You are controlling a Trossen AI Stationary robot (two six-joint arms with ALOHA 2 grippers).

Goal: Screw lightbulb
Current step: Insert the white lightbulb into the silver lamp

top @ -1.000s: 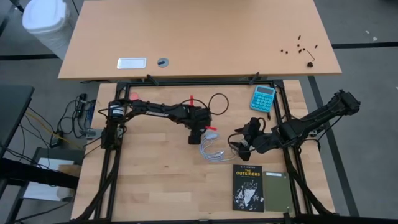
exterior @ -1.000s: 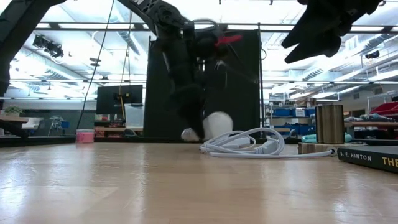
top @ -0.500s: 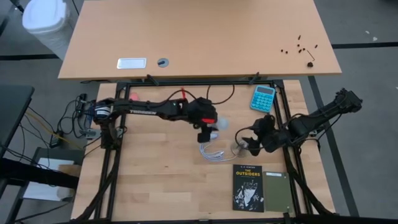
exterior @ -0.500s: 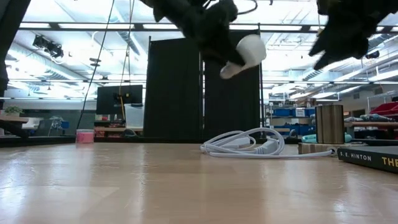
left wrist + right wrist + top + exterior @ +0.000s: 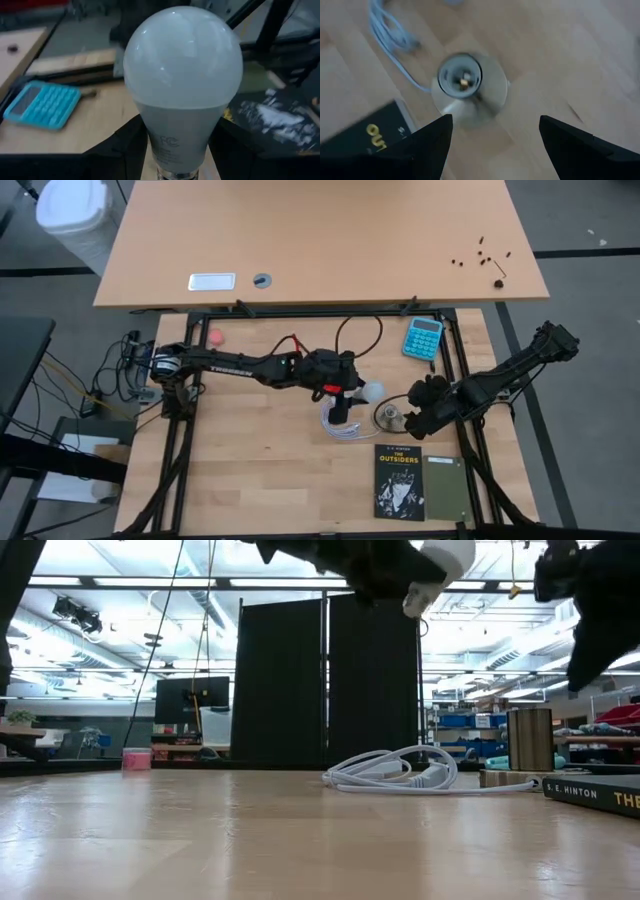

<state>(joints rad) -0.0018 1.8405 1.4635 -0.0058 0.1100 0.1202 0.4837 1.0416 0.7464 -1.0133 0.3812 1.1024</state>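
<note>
The white lightbulb (image 5: pixel 182 75) is in my left gripper (image 5: pixel 177 132), which is shut on it well above the table; both also show in the high view, the bulb (image 5: pixel 372 391) just right of the gripper (image 5: pixel 356 390), and the bulb shows at the top of the low view (image 5: pixel 440 562). The round silvery socket (image 5: pixel 467 85) lies flat on the table, its opening up, right of the bulb in the high view (image 5: pixel 388 415). My right gripper (image 5: pixel 495 135) is open and hangs above the socket, its fingers touching nothing; the high view shows it (image 5: pixel 418 408) just right of the socket. My left gripper pinches the bulb's pale neck (image 5: pixel 172 145), just above the screw base, between its two fingers (image 5: pixel 127 145). The fingers come about level from the table's left. The bulb is lifted clear of the table, its round globe (image 5: pixel 182 60) pointing away from the fingers toward the table's right.
A coiled white cable (image 5: pixel 338 423) lies on the table under the left gripper. A blue calculator (image 5: pixel 423 337) lies at the far right, and a black book (image 5: pixel 400 480) with a green notebook (image 5: pixel 446 488) near the front right. A small pink object (image 5: pixel 215 336) sits far left.
My left gripper has lifted the bulb off the table beside the cable, carried it up and toward the table's right, nearer the socket, and tipped it over. My right gripper has drawn back slightly toward the right edge, uncovering the socket.
</note>
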